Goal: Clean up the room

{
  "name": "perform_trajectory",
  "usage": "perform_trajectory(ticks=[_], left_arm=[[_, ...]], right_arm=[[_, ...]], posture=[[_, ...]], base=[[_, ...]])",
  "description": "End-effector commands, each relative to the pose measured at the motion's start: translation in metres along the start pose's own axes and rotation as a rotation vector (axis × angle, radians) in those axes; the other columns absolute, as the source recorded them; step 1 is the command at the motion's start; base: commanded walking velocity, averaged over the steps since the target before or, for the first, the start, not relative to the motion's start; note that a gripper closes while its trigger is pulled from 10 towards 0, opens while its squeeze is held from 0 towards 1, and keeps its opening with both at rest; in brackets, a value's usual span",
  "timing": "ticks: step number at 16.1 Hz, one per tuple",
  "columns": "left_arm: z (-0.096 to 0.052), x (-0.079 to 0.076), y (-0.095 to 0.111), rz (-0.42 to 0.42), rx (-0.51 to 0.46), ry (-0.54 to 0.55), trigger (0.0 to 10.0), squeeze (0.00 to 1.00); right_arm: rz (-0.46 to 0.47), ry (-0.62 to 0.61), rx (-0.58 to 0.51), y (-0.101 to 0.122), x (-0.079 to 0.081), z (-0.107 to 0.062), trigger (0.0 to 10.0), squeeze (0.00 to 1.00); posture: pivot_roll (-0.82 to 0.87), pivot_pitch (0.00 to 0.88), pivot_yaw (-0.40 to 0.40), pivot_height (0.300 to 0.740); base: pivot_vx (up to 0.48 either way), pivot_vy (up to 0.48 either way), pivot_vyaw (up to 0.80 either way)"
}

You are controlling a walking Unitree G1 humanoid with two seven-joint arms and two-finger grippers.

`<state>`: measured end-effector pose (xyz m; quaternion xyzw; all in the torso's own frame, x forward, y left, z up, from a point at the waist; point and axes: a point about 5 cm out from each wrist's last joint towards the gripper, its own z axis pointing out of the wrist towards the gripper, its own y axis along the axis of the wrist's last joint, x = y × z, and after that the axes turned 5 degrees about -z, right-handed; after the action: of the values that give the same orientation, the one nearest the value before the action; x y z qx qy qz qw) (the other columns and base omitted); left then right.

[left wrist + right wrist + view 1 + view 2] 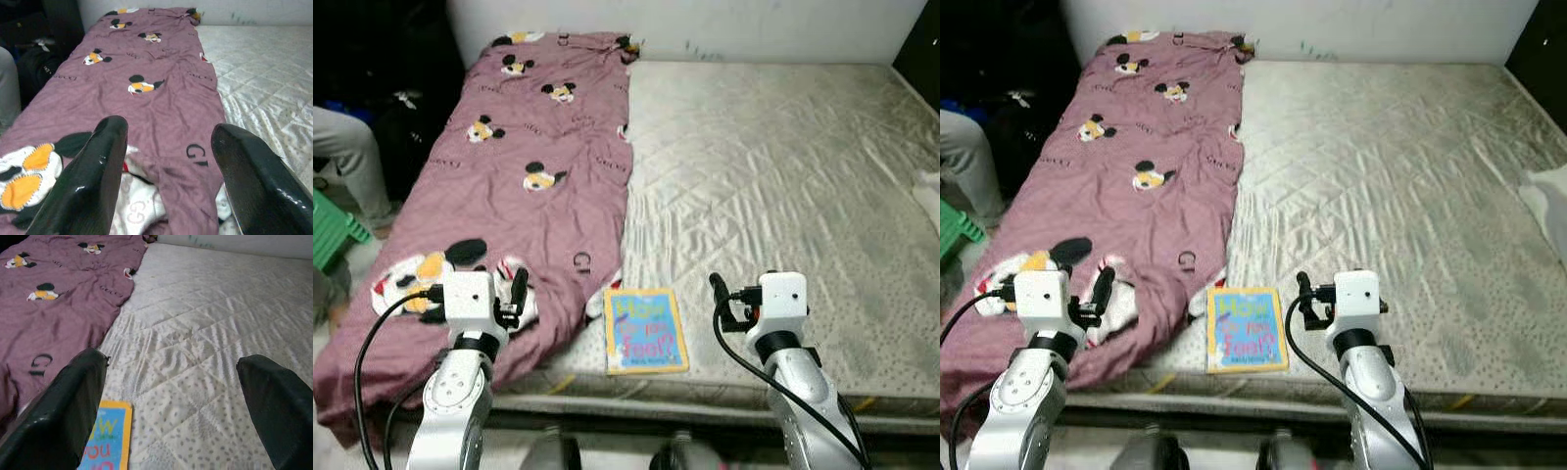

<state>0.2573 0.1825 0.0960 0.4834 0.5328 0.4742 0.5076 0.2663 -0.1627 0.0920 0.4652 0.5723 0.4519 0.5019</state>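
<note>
I'm looking down at one bed (783,196), its bare quilted mattress taking up most of what I see. One mauve blanket (519,196) with cartoon mice printed on it runs lengthways down the bed's left side, from the wall to the near edge, where its end bunches up and spills over. At the far left a person's leg (347,157) shows beside a green stool (333,230), and something pale lies at the bed's right edge, too cut off to name.

One book (645,330) lies flat at the near edge of the mattress, its left edge touching the blanket's hem. I judge it the thing to clear first. Its long axis points away from me, toward the wall.

Two grippers are up, both empty. The left gripper (514,299) hovers over the bunched blanket end, fingers (93,186) spread apart. The right gripper (724,299) hangs over bare mattress just right of the book, also spread wide; its wrist view catches the book's corner just inside one finger (63,416). The book lies between the two, but nearer the right, which I'd say needs only a short move leftward to reach it.
</note>
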Motion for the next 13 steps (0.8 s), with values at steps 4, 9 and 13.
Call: perform_trajectory(ticks=[4,9,13], left_arm=[[-0.0014,0.0037,-0.0051,0.010,0.026,0.015,10.0,0.00],[-0.0008,0.0055,-0.0058,0.008,0.027,0.033,10.0,0.00],[-0.0015,0.0061,-0.0058,0.008,0.024,0.044,10.0,0.00]], right_arm=[[0.017,0.002,0.018,-0.0041,0.0003,-0.0006,10.0,0.00],[0.024,0.007,0.022,-0.0048,0.0003,-0.0001,10.0,0.00],[0.026,0.012,0.026,-0.0059,0.0003,-0.0001,10.0,0.00]], posture=[[-0.07,0.144,0.015,0.573],[-0.07,0.142,0.014,0.564],[-0.06,0.143,0.012,0.564]], base=[[0.000,0.000,0.00],[0.000,0.000,0.00],[0.000,0.000,0.00]])
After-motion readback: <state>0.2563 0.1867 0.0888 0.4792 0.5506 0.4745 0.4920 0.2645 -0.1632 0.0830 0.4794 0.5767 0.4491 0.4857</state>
